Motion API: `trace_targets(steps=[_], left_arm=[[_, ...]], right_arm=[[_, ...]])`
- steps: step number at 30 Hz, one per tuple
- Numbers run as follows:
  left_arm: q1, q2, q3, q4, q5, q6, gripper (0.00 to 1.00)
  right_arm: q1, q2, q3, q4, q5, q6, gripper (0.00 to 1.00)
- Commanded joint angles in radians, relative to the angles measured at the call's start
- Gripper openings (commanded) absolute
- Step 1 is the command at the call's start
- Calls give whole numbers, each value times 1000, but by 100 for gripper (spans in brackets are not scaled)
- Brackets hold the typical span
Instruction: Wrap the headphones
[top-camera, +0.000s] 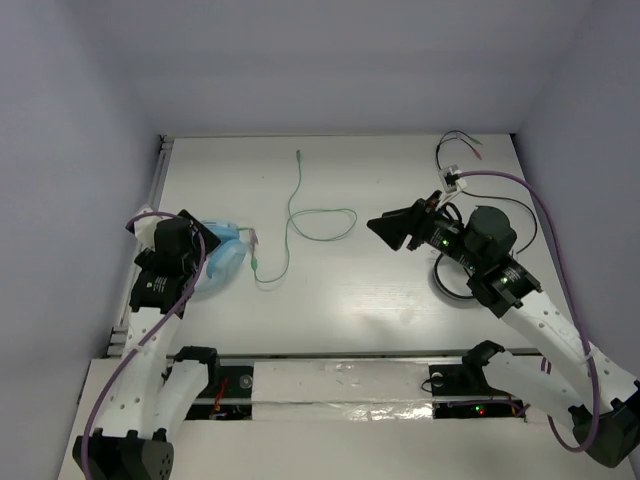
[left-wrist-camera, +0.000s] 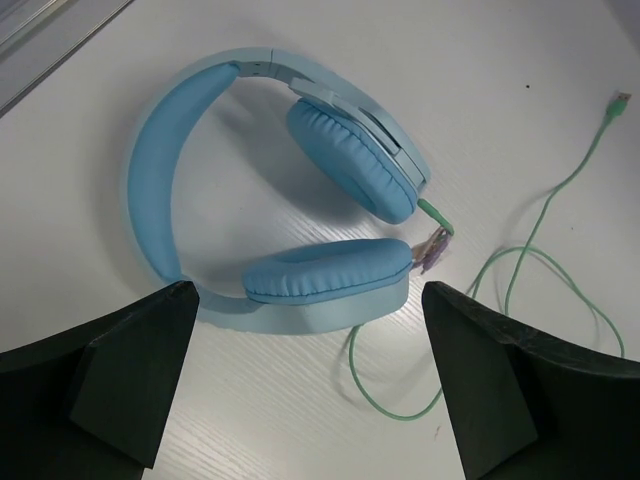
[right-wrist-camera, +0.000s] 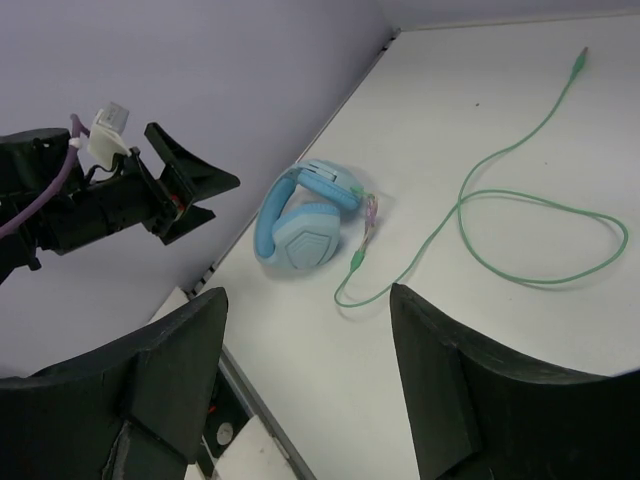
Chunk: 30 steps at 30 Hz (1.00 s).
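The light blue headphones (top-camera: 222, 258) (left-wrist-camera: 345, 150) (right-wrist-camera: 305, 228) lie flat on the white tabletop (top-camera: 400, 170) close to its left edge, about midway between the near and far edges, with the headband arched toward that edge and the two padded ear cups toward the middle. Their pale green cable (top-camera: 322, 225) (left-wrist-camera: 540, 215) (right-wrist-camera: 540, 205) leaves the ear cups, curls into a loose loop near the centre of the tabletop and runs on toward the far edge, where its plug (top-camera: 298, 153) rests. The left end effector (top-camera: 205, 240) (left-wrist-camera: 310, 340) (right-wrist-camera: 185, 195) hangs over the headphones with its jaws spread wide, gripping nothing. The right end effector (top-camera: 390, 230) (right-wrist-camera: 308, 310) is right of the centre, pointed toward the cable loop, its jaws also apart and holding nothing. A thin black cable (top-camera: 462, 143) lies at the far right corner, and a round coil (top-camera: 450, 280) sits partly hidden under the right arm near the right edge.
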Motion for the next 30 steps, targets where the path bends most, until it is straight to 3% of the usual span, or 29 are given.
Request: trace_targets(steps=[1, 2, 7, 8, 9, 10, 13, 14, 16, 20, 21, 23, 30], left_arm=[[7, 20, 25, 5, -52, -48, 95], [7, 29, 30, -8, -69, -57, 95], [71, 86, 47, -21, -90, -8, 73], [89, 122, 50, -23, -78, 4, 51], [101, 141, 50, -25, -57, -3, 46], [137, 161, 56, -15, -25, 27, 41], [234, 262, 68, -38, 83, 61, 32], [301, 317, 74, -46, 113, 66, 29], [352, 366, 103, -107, 95, 59, 31], [432, 437, 122, -133, 137, 116, 51], [452, 451, 127, -140, 158, 133, 62], [475, 513, 154, -149, 181, 176, 69], [485, 658, 223, -82, 227, 291, 83]], right_arm=[[9, -9, -6, 29, -3, 2, 72], [9, -9, -8, 27, 2, 2, 72], [9, -11, -5, 26, 17, -1, 68], [9, -11, -6, 26, 23, -1, 65], [9, -13, -8, 26, 26, 1, 61], [9, -17, -9, 26, 33, 1, 56], [9, -22, -11, 10, 63, -1, 21], [9, -22, -11, 9, 69, -3, 14], [9, -20, -6, 3, 69, -4, 15], [9, -25, -12, 12, 65, -4, 42], [9, -22, -12, 12, 60, -3, 45], [9, -17, -14, 17, 45, 1, 51], [9, -14, -25, 46, -25, 14, 51]])
